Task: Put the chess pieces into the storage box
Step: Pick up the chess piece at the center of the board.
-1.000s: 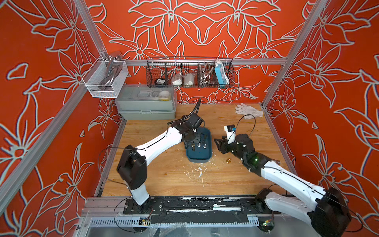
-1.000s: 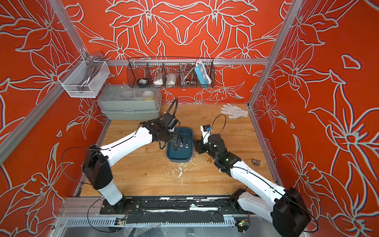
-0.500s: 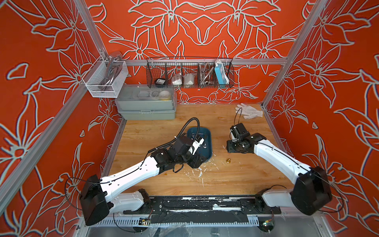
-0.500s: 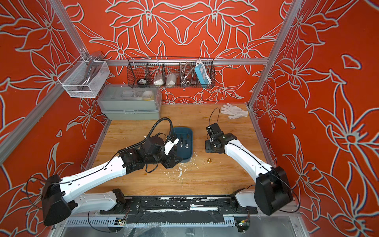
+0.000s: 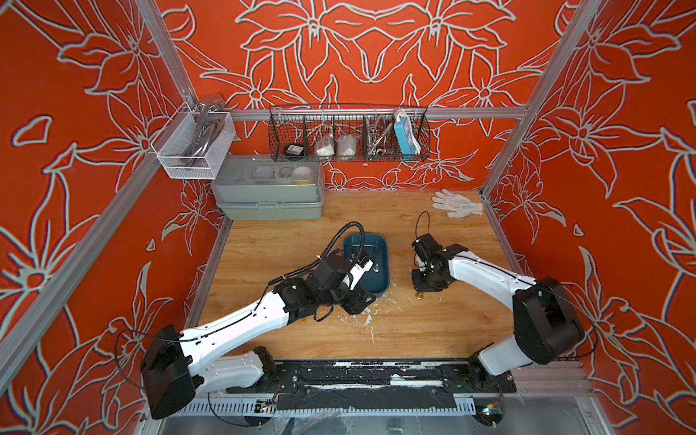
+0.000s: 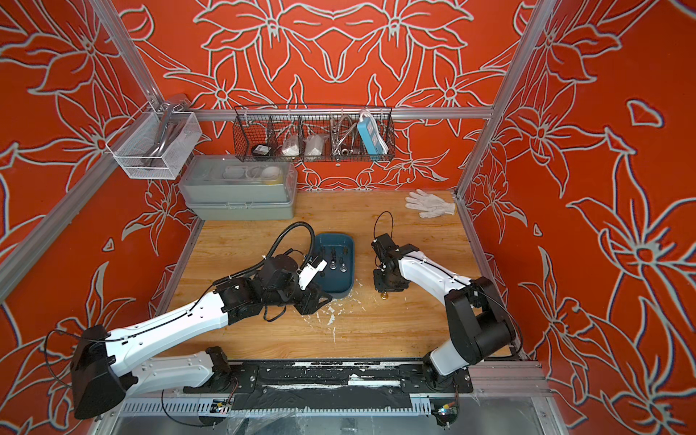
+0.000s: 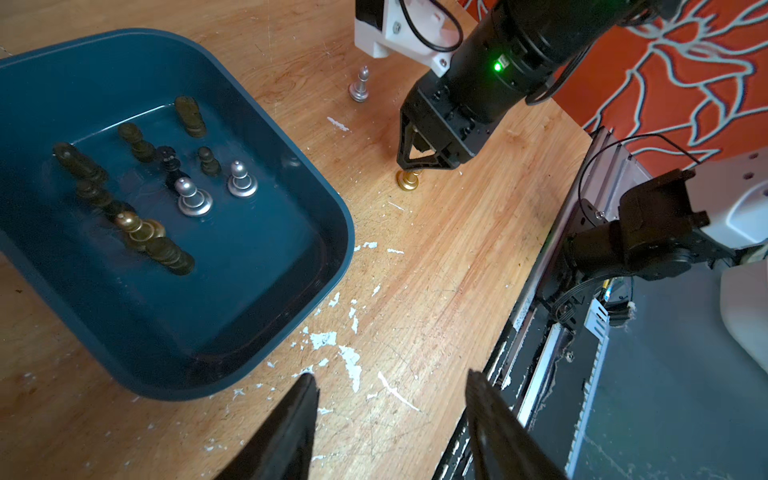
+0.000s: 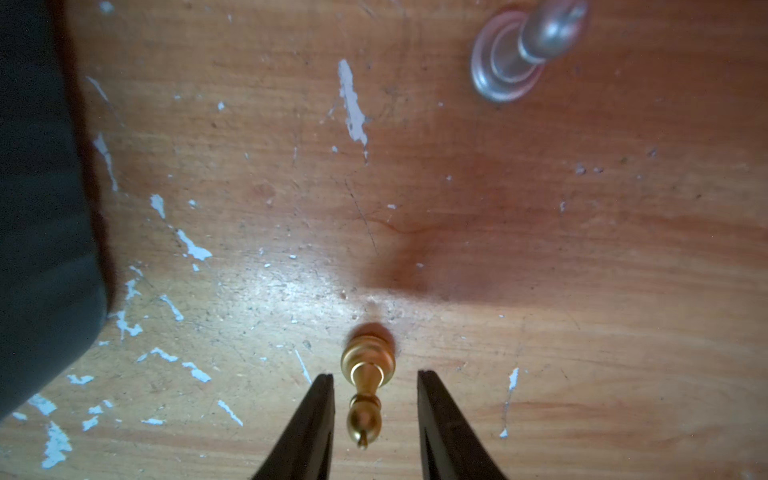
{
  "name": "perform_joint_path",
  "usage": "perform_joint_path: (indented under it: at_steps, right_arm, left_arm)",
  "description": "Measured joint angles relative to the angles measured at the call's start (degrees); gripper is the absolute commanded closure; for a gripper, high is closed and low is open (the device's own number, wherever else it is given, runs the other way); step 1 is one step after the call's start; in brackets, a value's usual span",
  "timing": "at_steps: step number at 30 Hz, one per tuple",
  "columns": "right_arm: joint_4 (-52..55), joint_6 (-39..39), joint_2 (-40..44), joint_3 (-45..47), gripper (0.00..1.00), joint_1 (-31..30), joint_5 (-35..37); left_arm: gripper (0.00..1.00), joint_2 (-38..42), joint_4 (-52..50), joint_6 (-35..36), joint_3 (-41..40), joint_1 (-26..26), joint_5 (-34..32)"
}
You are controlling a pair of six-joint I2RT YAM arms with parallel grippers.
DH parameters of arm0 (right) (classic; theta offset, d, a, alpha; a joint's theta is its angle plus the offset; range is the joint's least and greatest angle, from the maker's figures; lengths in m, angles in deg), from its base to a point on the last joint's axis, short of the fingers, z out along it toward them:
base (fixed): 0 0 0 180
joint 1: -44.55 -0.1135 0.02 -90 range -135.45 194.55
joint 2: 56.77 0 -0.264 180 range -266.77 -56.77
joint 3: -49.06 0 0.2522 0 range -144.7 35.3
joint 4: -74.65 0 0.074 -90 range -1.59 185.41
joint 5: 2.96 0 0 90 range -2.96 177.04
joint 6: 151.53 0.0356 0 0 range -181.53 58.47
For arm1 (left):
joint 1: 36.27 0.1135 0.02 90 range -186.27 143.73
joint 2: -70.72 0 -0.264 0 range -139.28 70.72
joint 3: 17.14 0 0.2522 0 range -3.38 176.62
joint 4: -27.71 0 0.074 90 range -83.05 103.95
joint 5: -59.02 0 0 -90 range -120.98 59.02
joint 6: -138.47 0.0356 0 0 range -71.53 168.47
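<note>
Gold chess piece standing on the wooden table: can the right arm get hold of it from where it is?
Probably yes. The right tool straddles the small upright gold chess piece, open jaws on either side with gaps, nothing between.

Silver piece (image 8: 524,54) and box (image 8: 37,187) are blurred and cropped in the right wrist view; dark pieces (image 7: 78,163) in the box are out of sight there.

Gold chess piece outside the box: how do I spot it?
Find the blue storage box mid-table. Beside it, the jaws of the right gripper stand either side of an upright gold piece. The only other loose piece nearby is silver.
</note>
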Motion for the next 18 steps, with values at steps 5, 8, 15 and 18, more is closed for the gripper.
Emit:
perform_joint_path:
  at_steps: [5,8,15,18]
  right_arm:
    - [-0.55,0.13,-0.39,0.55,0.67,-0.52,-0.11]
    - [-1.18,0.15,-1.05,0.57,0.70,-0.66,-0.20]
    - [-2.69,0.42,-1.62,1.29,0.73,-0.66,-0.24]
    - [-2.97,0.42,-1.86,1.57,0.73,-0.66,-0.24]
  left_arm:
    - [0.43,-0.09,0.02,0.02,0.00,0.00,-0.63]
    - [0.43,-0.42,0.00,0.00,0.00,0.00,-1.25]
    - [0.43,-0.85,0.00,-0.02,0.00,0.00,-1.99]
    - [0.43,-1.14,0.02,-0.04,0.00,0.00,-2.40]
